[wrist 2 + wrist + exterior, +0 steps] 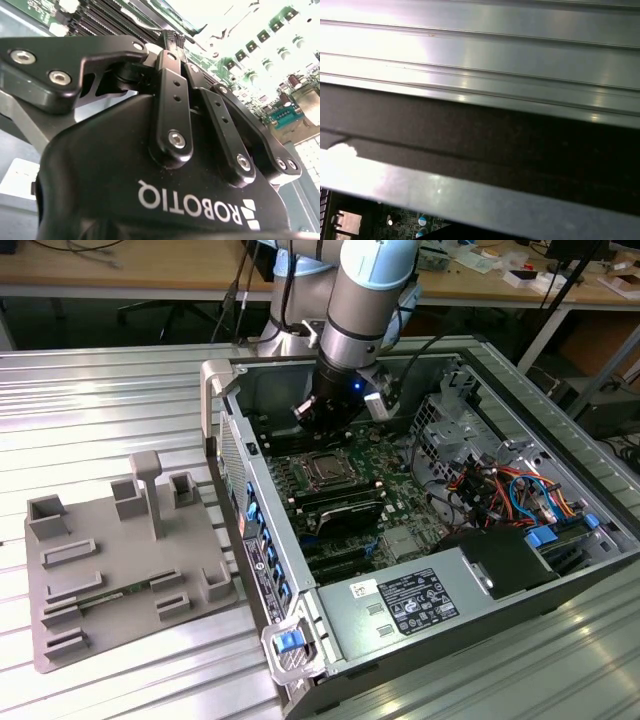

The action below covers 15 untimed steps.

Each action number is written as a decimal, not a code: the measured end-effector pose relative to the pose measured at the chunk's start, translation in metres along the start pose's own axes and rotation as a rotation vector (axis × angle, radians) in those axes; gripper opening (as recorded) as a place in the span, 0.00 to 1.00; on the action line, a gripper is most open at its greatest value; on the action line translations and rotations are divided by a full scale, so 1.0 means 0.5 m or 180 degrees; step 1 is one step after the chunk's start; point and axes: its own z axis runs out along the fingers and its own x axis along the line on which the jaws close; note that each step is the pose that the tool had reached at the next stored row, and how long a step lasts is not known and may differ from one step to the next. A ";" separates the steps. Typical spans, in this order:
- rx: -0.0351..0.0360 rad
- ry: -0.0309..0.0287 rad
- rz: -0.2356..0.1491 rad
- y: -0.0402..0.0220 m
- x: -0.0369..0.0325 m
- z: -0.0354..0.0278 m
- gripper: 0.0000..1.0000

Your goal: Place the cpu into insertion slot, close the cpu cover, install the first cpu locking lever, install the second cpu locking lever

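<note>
In the exterior view my gripper (pixel 318 418) hangs inside the open computer case, just above and behind the insertion slot (pixel 325 469). The slot is a square socket with a thin silver rim and a dark centre on the green motherboard (pixel 395 475). The silver frame on it looks like the cpu cover lying flat. The cpu is not visible as a separate part, and I cannot tell whether it sits in the slot. In the second wrist view the black fingers (pixel 170 70) run together to one tip, shut, with nothing visible between them. The locking levers are too small to make out.
A grey fixture plate (pixel 120 570) with upright holders lies on the table at the exterior view's left. The case's side wall (pixel 240 470) stands between it and the board. Long black memory slots (pixel 340 510), a grey power supply (pixel 420 600) and coloured cables (pixel 500 490) crowd the case.
</note>
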 end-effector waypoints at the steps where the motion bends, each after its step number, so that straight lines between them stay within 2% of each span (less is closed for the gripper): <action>1: -0.0001 0.0005 0.0000 -0.001 -0.004 0.000 0.11; 8: -0.0007 0.0040 -0.0002 -0.005 -0.030 0.002 0.11; 15: -0.0009 0.0053 -0.0005 -0.006 -0.036 0.009 0.11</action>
